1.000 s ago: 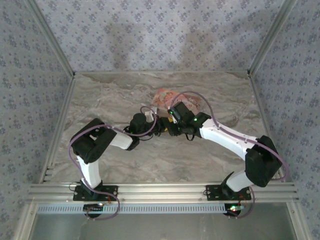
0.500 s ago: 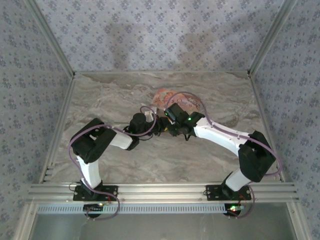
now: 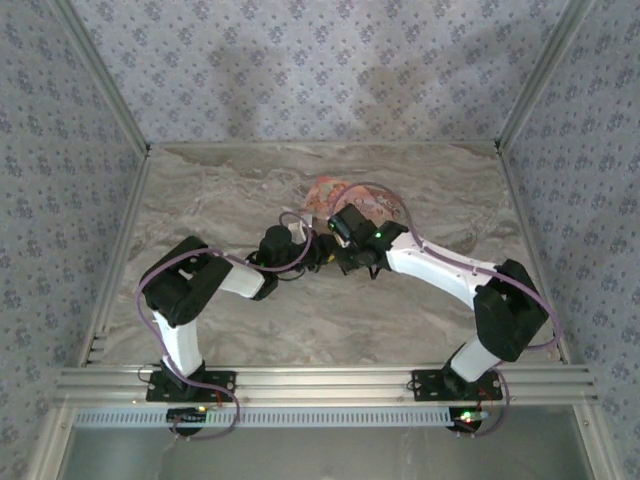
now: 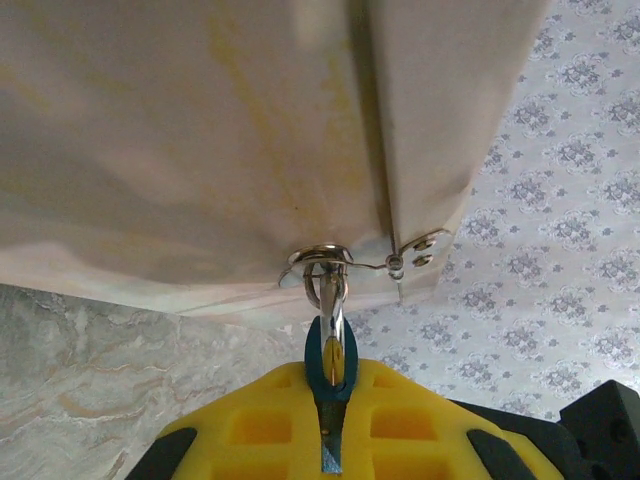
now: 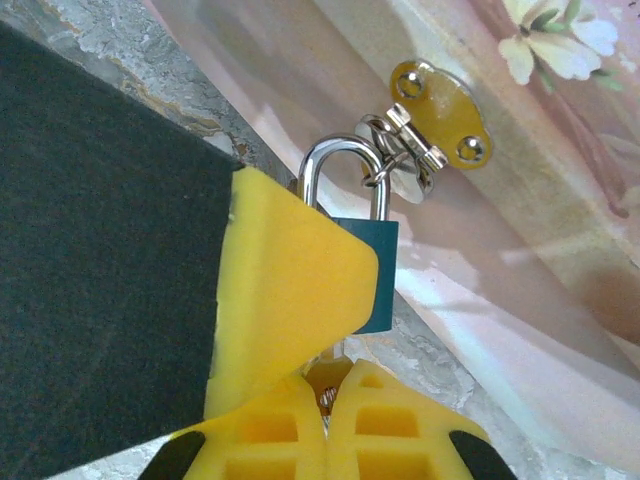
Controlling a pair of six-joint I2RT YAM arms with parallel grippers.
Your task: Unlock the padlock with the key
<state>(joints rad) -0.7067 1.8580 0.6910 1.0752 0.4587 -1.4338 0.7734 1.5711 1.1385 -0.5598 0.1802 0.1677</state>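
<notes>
1. The box (image 3: 330,192), pink with flower prints, stands on the marbled surface (image 3: 210,200). Both arms reach in to the box's near edge, and their claws meet there tip to tip.
2. The padlock (image 5: 378,275) sits just off that near edge of the box. In the right wrist view its blue body stands upright and its silvery shackle (image 5: 345,165) arches up toward the box.
3. The shackle passes through a small metal ring (image 4: 320,256). A clasp links the ring to a yellow tab (image 5: 440,110) with two rivets, fixed on the box.
4. The left claw (image 4: 331,410) is pinching the padlock's body, with one of its yellow pads (image 4: 250,425) against each flat face. In the left wrist view the padlock shows edge-on between them, its shackle end toward the box.
5. In the right wrist view one left pad covers the left half of the blue face and the shackle's left leg. The right leg runs down into the body.
6. The right claw (image 5: 328,415) sits under the padlock, on the side away from the box. Its two pads are pressed together with almost no gap.
7. A small brass-coloured piece with a silvery bit pokes out from between the right claw's tips and reaches the padlock's underside. It is probably the key (image 5: 325,383), but most of it is hidden, so I cannot be sure.
</notes>
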